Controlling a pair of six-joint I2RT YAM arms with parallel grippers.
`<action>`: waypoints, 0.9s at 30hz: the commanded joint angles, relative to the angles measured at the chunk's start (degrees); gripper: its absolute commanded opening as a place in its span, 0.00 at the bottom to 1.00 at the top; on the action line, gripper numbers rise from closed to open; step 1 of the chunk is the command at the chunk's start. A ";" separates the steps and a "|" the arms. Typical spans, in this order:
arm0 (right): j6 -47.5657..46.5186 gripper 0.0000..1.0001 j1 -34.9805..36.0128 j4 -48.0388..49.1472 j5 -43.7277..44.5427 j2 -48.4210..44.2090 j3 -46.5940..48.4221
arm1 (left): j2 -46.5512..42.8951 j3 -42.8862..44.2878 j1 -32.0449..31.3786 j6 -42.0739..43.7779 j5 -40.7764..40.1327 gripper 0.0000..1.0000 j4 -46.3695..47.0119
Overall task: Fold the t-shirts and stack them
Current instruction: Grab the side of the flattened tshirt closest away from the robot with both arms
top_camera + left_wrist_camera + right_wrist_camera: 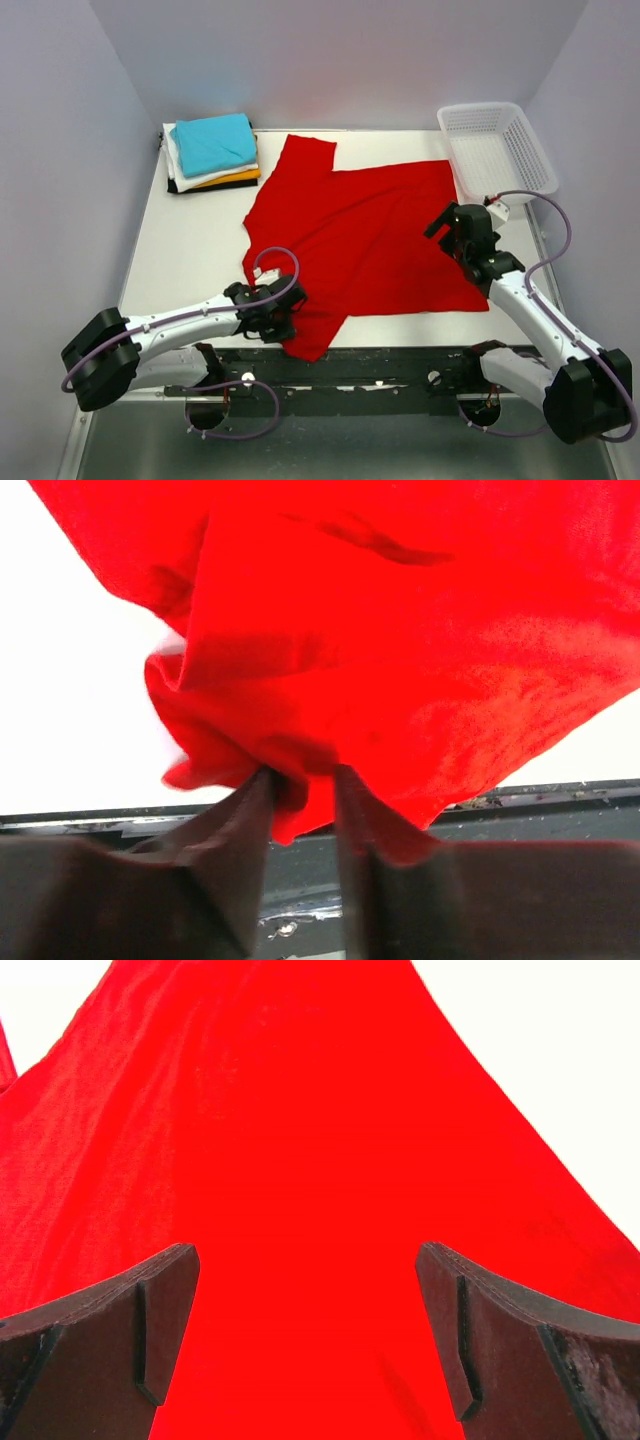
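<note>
A bright red t-shirt (370, 230) lies spread across the middle of the white table, one sleeve pointing to the back and one corner hanging over the near edge. My left gripper (290, 320) is at that near-left corner. In the left wrist view its narrow jaws (303, 773) pinch a bunched fold of the red t-shirt (400, 660). Over the shirt's right side hovers my right gripper (445, 225), its fingers (307, 1260) wide apart with only flat red cloth (300, 1140) below. Folded t-shirts (212, 150) are stacked at the back left, a teal one on top.
A white plastic lattice basket (497, 150) stands at the back right corner, just behind the right arm. The dark rail (380, 365) with both arm bases runs along the table's near edge. Grey walls close in the table on three sides.
</note>
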 commanded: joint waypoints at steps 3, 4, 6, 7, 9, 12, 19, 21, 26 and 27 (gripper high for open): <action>7.88 1.00 -0.22 -9.51 4.68 -3.61 -2.21 | 5.62 -0.15 -0.39 1.30 -3.03 0.00 -0.05; 9.51 1.00 -0.22 -12.09 4.82 -3.80 -2.03 | 5.49 0.12 -0.40 2.07 -3.25 0.00 -0.37; 12.10 1.00 -0.22 -17.01 5.36 -4.34 -1.80 | 4.60 0.07 -0.44 3.37 -3.07 0.00 -0.42; 12.36 1.00 -0.22 -18.79 5.56 -4.75 -2.08 | 4.00 -0.26 -0.44 4.29 -2.30 0.00 0.18; 14.79 1.00 -0.19 -23.46 7.66 -5.78 -3.03 | 2.00 -1.49 -0.40 5.80 0.13 0.00 3.09; 19.66 1.00 -0.22 -28.12 10.44 -8.47 -6.67 | -0.83 -2.97 -0.37 6.98 2.29 0.00 5.47; 32.35 0.93 -0.19 -26.73 13.85 -14.87 -14.62 | -6.49 -4.76 -0.48 7.90 4.65 0.00 6.70; 34.53 0.90 -0.22 -26.76 14.01 -14.43 -15.62 | -7.58 -5.27 -0.44 7.97 4.78 0.00 6.35; 35.93 0.80 -0.22 -24.25 13.27 -11.72 -16.14 | -9.95 -7.42 -0.48 7.14 5.42 0.00 7.63; 36.20 0.78 -0.18 -23.32 13.07 -11.30 -16.68 | -10.29 -7.79 -0.57 7.05 5.49 0.00 8.07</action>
